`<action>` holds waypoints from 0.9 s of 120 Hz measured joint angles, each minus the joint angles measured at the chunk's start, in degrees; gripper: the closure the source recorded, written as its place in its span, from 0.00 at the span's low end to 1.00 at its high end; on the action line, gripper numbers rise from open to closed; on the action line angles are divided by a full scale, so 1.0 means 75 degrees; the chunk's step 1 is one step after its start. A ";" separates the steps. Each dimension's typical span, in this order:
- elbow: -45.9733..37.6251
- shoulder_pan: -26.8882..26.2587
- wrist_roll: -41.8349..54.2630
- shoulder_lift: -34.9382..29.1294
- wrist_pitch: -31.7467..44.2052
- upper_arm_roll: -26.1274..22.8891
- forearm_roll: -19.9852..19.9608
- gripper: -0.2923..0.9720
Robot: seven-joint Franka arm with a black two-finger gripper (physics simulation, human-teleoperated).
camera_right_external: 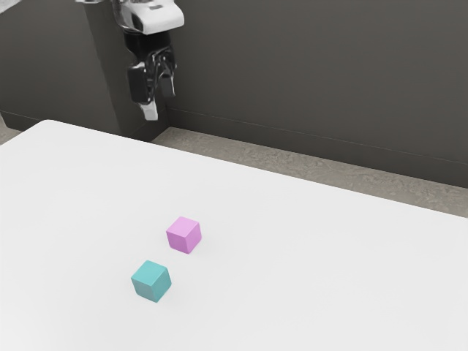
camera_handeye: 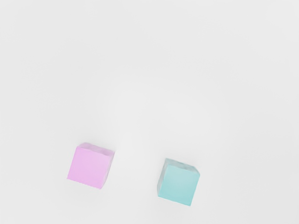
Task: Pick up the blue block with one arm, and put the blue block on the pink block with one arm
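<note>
A light blue block (camera_right_external: 151,281) rests on the white table (camera_right_external: 307,263), toward its front. Just behind it and slightly to the exterior view's right sits a pink block (camera_right_external: 183,234), apart from it by a small gap. My gripper (camera_right_external: 157,101) hangs high above the table's far left edge, well away from both blocks, with nothing between its fingers, which stand open. From the hand's camera the pink block (camera_handeye: 90,166) and the blue block (camera_handeye: 179,182) lie side by side on the bare table, each upright and untouched.
The table's far edge runs diagonally from the exterior view's left to its right, with a grey floor strip (camera_right_external: 307,164) and a dark wall (camera_right_external: 329,66) behind it. Open white surface surrounds both blocks.
</note>
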 joint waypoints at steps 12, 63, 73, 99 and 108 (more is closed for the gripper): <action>0.0006 -0.0259 -0.0213 0.0147 -0.0029 -0.0068 0.0025 0.23; -0.4718 -0.0986 0.0390 -0.2293 0.0838 0.1910 0.0409 0.23; -0.5988 -0.1157 0.0735 -0.2386 0.1884 0.1921 0.0379 0.23; -0.6891 -0.1222 0.1739 -0.1526 0.4442 0.1921 -0.0112 0.23; -0.7421 -0.1293 0.2014 -0.1422 0.5286 0.1921 -0.0259 0.23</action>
